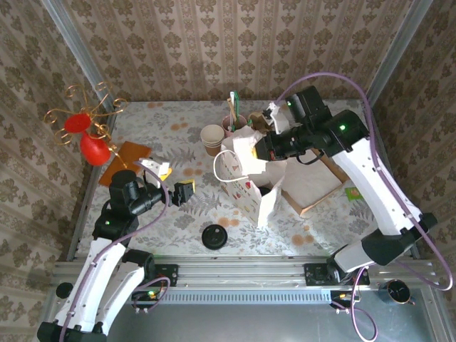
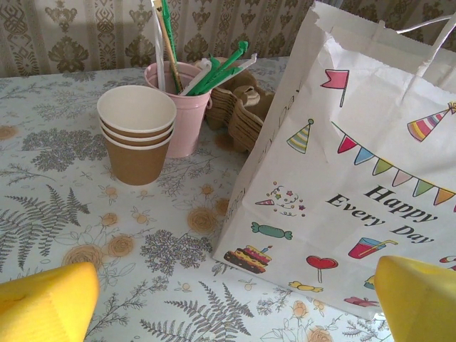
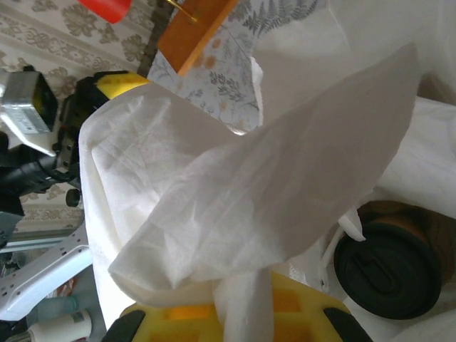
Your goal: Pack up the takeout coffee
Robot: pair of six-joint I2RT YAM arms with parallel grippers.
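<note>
The takeout coffee (image 3: 388,267), a beige cup with a black lid, sits low at the right of the right wrist view, with white paper walls around it. My right gripper (image 3: 235,313) is shut on a crumpled white napkin (image 3: 249,178). It hangs over the open mouth of the white paper bag (image 1: 239,178). In the top view the right gripper (image 1: 258,151) is at the bag's top edge. My left gripper (image 1: 174,180) stands open just left of the bag, well above the table. Its yellow fingertips (image 2: 46,303) frame the printed side of the bag (image 2: 370,164), and nothing is between them.
A stack of lidless beige cups (image 2: 137,135) and a pink bucket of stirrers (image 2: 187,100) stand behind the bag, with brown moulded cup carriers beside them. A lone black lid (image 1: 214,236) lies near the front edge. A red-and-gold ornament (image 1: 89,135) stands far left, and a brown tray (image 1: 313,182) lies right of the bag.
</note>
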